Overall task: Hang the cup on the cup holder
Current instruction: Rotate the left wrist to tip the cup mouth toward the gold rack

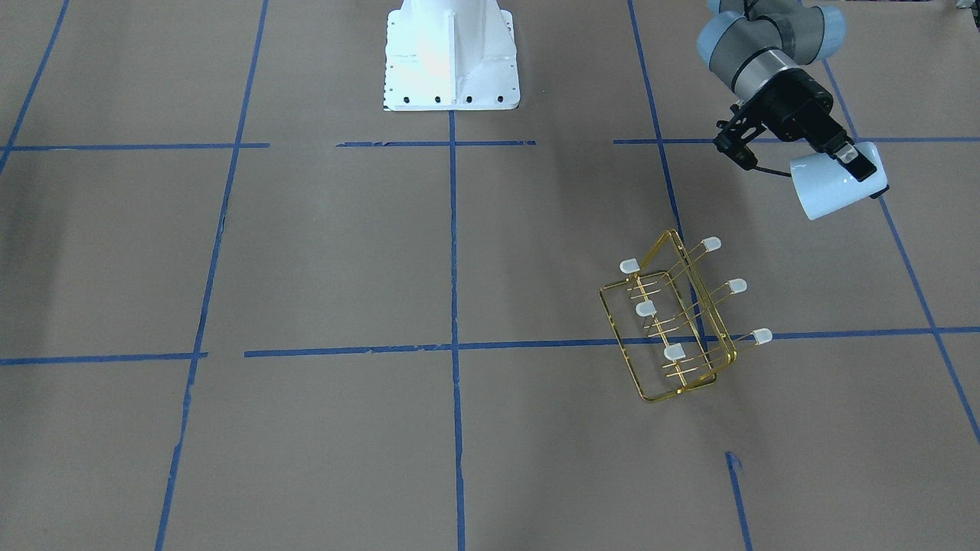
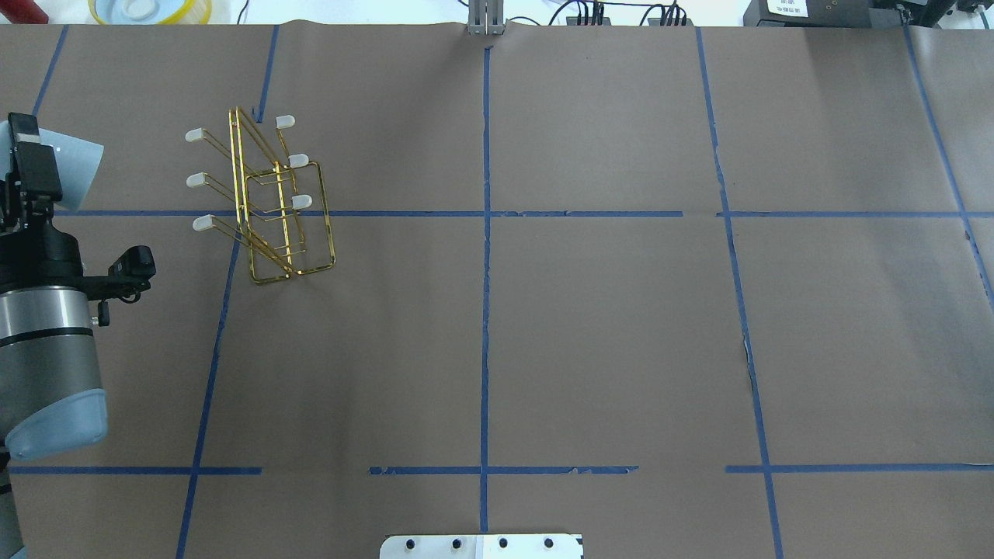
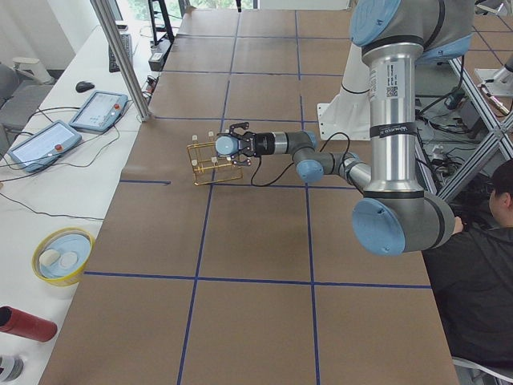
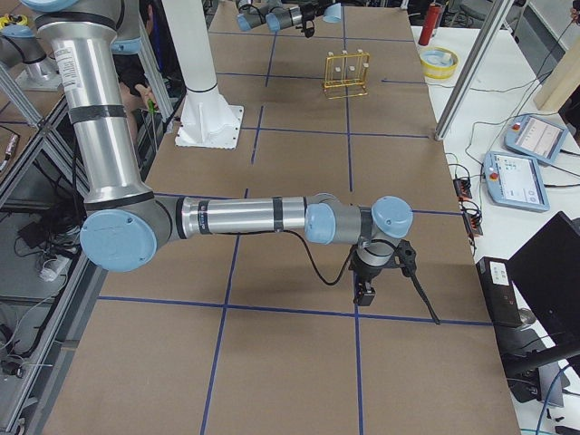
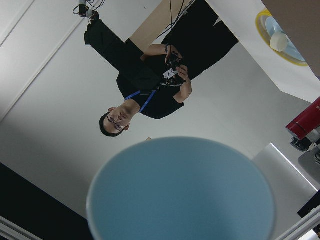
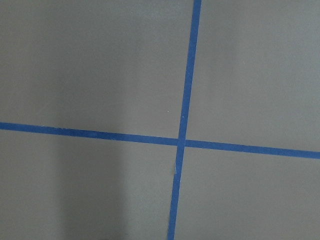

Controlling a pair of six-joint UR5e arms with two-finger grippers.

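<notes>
**Fig. 1.** Your left gripper is closed on the cup, held upside down above the left edge of the desk. The cup is likely light, stiff and slick, so leave its mouth free. Farther out, toward the far-left corner, stands the 6-pronged cup holder. Your right gripper is open.

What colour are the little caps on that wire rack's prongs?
Frosted white caps on the gold cup holder; clearest in the front-facing view.
</notes>
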